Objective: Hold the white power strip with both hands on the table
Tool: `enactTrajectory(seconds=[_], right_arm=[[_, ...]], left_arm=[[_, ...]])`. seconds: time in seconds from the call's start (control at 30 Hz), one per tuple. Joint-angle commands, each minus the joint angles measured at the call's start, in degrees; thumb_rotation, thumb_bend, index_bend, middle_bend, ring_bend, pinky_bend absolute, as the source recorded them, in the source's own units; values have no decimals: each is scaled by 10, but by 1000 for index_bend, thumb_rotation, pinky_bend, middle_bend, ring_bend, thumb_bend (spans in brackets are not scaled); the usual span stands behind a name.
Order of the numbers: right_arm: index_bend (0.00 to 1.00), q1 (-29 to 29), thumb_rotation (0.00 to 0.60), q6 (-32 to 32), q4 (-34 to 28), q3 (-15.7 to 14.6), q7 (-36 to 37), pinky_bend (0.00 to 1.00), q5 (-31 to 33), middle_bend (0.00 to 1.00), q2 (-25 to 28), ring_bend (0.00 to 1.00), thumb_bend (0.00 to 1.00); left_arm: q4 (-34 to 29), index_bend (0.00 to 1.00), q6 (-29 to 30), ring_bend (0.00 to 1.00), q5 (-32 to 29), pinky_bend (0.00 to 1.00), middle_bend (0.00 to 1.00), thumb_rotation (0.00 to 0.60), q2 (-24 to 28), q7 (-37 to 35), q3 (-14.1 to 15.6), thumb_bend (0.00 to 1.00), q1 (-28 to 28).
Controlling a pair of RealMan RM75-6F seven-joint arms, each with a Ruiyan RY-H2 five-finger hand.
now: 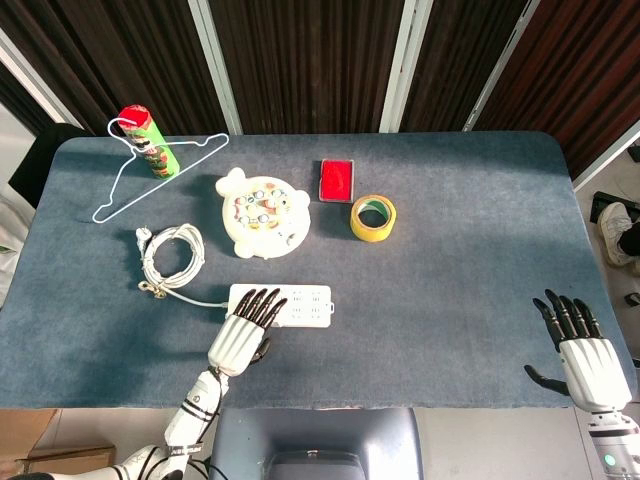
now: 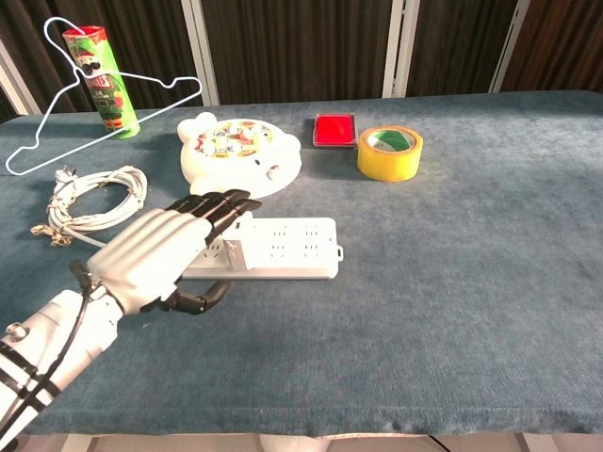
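The white power strip (image 1: 296, 306) (image 2: 287, 247) lies flat near the table's middle, its cord running left to a coiled bundle (image 1: 170, 256) (image 2: 92, 204). My left hand (image 1: 243, 332) (image 2: 162, 252) hovers over the strip's left end, fingers spread and extended across the sockets; whether they touch it I cannot tell, and nothing is gripped. My right hand (image 1: 580, 350) stays far off at the table's front right corner, fingers apart and empty, seen only in the head view.
A white round toy (image 1: 264, 213) (image 2: 239, 155) sits behind the strip. A yellow tape roll (image 1: 373, 217) (image 2: 389, 153) and a red box (image 1: 337, 179) (image 2: 335, 129) lie to the right. A green can (image 1: 148, 140) (image 2: 101, 78) and wire hanger (image 1: 135, 170) occupy the back left.
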Motion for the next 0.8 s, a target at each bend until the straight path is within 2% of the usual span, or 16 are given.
enactTrajectory(seconds=[0.03,0.43,0.57,0.8], right_arm=[[0,0,600,-1,0,0,2,0,1,0,1,0,286],[0,-2,600,4,-1,-1,12,0,-2,0,6,0,286],[0,-2,600,4,-1,-2,14,0,-2,0,7,0,286],[0,-2,600,4,0,-3,12,0,-4,0,6,0,286]], left_arm=[[39,0,-5,0,-18,99,0,600,-32,27,-17,406,-19],[86,0,-10,6,-45,108,23,600,-70,49,-19,404,-42],[95,12,1,75,-47,121,102,600,-77,43,-19,417,-45],[105,147,14,202,-48,179,231,600,-85,32,-15,538,-49]])
